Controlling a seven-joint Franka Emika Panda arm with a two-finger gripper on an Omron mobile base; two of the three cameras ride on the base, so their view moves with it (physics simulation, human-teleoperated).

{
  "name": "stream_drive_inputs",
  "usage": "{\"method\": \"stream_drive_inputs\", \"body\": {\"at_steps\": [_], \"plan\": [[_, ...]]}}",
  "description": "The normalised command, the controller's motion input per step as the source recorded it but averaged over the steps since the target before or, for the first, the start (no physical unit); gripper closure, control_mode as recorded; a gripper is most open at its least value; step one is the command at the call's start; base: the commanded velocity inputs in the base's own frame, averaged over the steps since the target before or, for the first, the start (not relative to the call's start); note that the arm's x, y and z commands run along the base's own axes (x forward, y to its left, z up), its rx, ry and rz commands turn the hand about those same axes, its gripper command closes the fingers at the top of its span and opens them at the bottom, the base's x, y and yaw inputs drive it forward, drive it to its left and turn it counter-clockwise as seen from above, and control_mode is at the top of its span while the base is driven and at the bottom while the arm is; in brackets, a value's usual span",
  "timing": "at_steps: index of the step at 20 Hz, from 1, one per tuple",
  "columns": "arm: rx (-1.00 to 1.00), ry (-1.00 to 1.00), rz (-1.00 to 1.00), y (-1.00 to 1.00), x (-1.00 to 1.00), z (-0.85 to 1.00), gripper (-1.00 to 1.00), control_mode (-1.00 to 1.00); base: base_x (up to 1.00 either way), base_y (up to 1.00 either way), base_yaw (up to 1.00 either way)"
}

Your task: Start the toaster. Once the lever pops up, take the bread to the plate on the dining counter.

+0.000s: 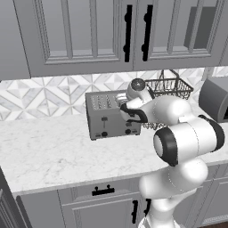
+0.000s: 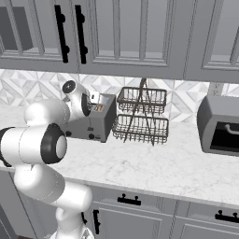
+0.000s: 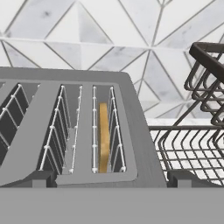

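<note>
Left base view: the toaster [image 1: 111, 115] stands far on the counter [image 1: 53, 151], the arm over its right end. Right base view: the wire basket [image 2: 140, 116] stands right of the toaster. Hand view: the gripper [image 3: 112, 177] is fully open and empty; the bread [image 3: 103, 136] sits upright in the rightmost slot.

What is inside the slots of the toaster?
The toaster holds the bread upright in its rightmost slot, between wire guides. The other slots look empty; the slot bottoms are hidden.

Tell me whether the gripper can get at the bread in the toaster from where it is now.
Probably yes. The bread stands upright in the toaster's rightmost slot, open from above, and the open gripper hangs right over it. The wire basket sits beside, not across.
</note>
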Motion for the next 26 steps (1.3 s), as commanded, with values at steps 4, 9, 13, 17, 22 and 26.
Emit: {"method": "stream_drive_inputs", "body": {"at_steps": [4, 9, 13, 17, 22, 26], "plan": [[0.00, 0.00, 0.00, 0.00, 0.00, 0.00, -1.00, -1.00, 0.00, 0.00, 0.00], [0.00, 0.00, 0.00, 0.00, 0.00, 0.00, -1.00, -1.00, 0.00, 0.00, 0.00], [0.00, 0.00, 0.00, 0.00, 0.00, 0.00, -1.00, -1.00, 0.00, 0.00, 0.00], [0.00, 0.00, 0.00, 0.00, 0.00, 0.00, -1.00, -1.00, 0.00, 0.00, 0.00], [0.00, 0.00, 0.00, 0.00, 0.00, 0.00, -1.00, -1.00, 0.00, 0.00, 0.00], [0.00, 0.00, 0.00, 0.00, 0.00, 0.00, -1.00, -1.00, 0.00, 0.00, 0.00]]}}
